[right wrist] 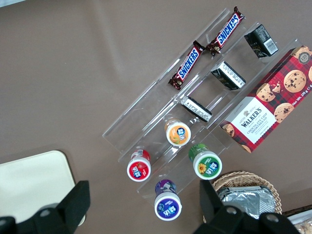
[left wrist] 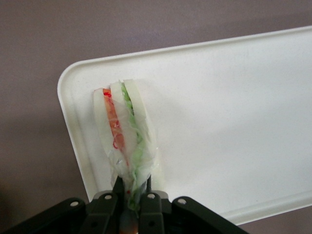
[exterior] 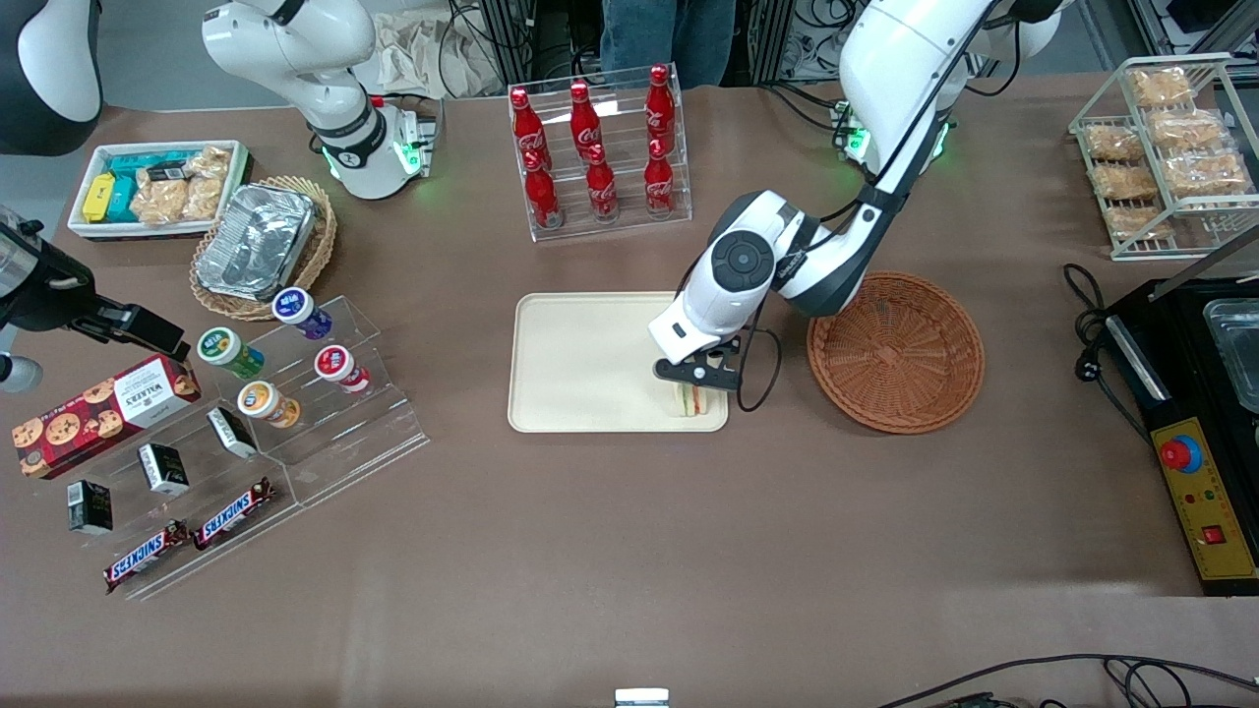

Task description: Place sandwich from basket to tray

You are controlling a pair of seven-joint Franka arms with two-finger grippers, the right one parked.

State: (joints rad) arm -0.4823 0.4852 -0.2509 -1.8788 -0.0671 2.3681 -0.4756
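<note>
The left arm's gripper [exterior: 694, 376] sits low over the corner of the cream tray [exterior: 570, 354] that lies nearest the front camera and closest to the reddish-brown wicker basket [exterior: 895, 352], which lies just beside the tray toward the working arm's end of the table. From the front the sandwich [exterior: 690, 399] shows only as a small striped sliver under the black fingers, seen against the tray by its rim; the left wrist view shows much more — the sandwich [left wrist: 124, 131] is wrapped in clear film, its pale bread slices and red, orange and green layers seen edge-on, and the fingers [left wrist: 105, 207] are opening around the bunched end of the wedge, with the tray [left wrist: 234, 122] below it and brown tablecloth past the rounded corner. Whether the wedge's lower end touches the tray cannot be told. The right wrist view shows a corner of the tray [right wrist: 29, 187] and gives the clearest lettering: two Snickers bars [right wrist: 187, 63] on a clear stepped stand [right wrist: 146, 122], and a red tartan Walkers chocolate chunk cookie box [right wrist: 268, 114] beside it. Small pots with coloured lids [right wrist: 139, 165] and dark cartons [right wrist: 226, 75] share the stand, but their labels are too small to read. Only the front view takes in the rack of red Coca-Cola bottles [exterior: 595, 157], farther from the camera than the tray — its script is just legible
</note>
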